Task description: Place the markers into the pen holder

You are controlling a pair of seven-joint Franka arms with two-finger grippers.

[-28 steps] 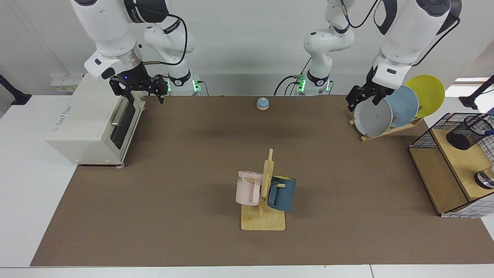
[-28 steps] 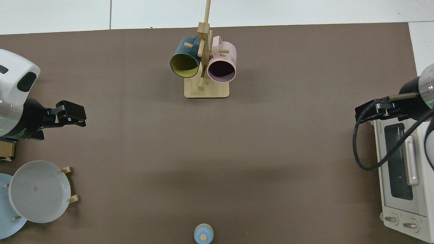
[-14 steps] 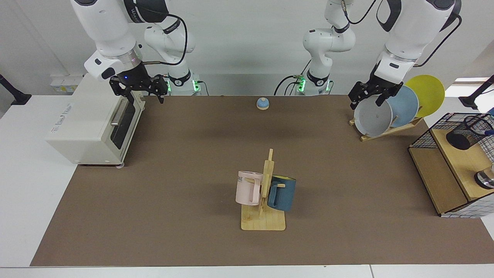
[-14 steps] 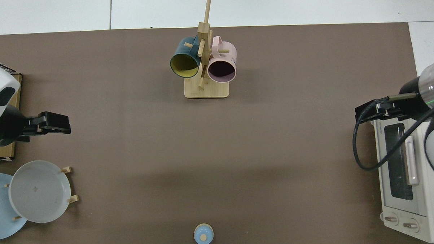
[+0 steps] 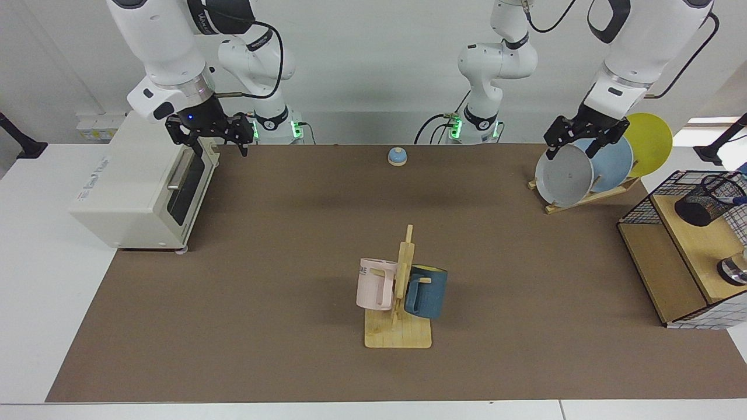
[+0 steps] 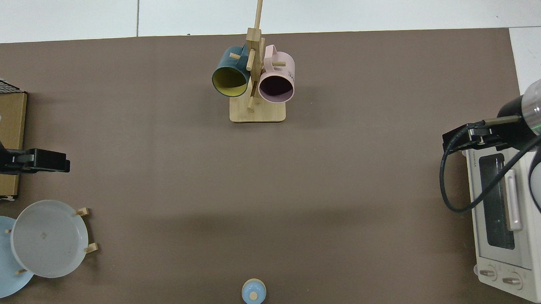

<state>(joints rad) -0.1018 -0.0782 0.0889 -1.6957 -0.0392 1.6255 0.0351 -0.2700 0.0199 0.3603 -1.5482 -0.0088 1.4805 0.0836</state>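
Item: pen holder (image 5: 698, 208) with marker (image 5: 736, 200), wire cage (image 5: 642, 205) at the table's edge, well clear of both grippers.

Nearest you stands a flat-based wooden peg rack (image 5: 398, 334) carrying a pink mug (image 5: 375, 284) and a blue mug (image 5: 426, 291), both hung sideways, nothing visible inside either. Farther back, your holder is a small black mesh cylinder on the cage's wooden shelf, and only the marker's blue tip shows at its rim. Beyond it, your left gripper (image 5: 578, 139) hangs in front of the grey plate (image 5: 564, 175) in the slatted plate rack (image 5: 589, 195), fingers spread and holding nothing, apart from the holder. Your right gripper (image 5: 224, 142) waits at the cream toaster oven (image 5: 137, 185); it is spread open. A small blue domed bell (image 5: 397, 156) sits farthest.
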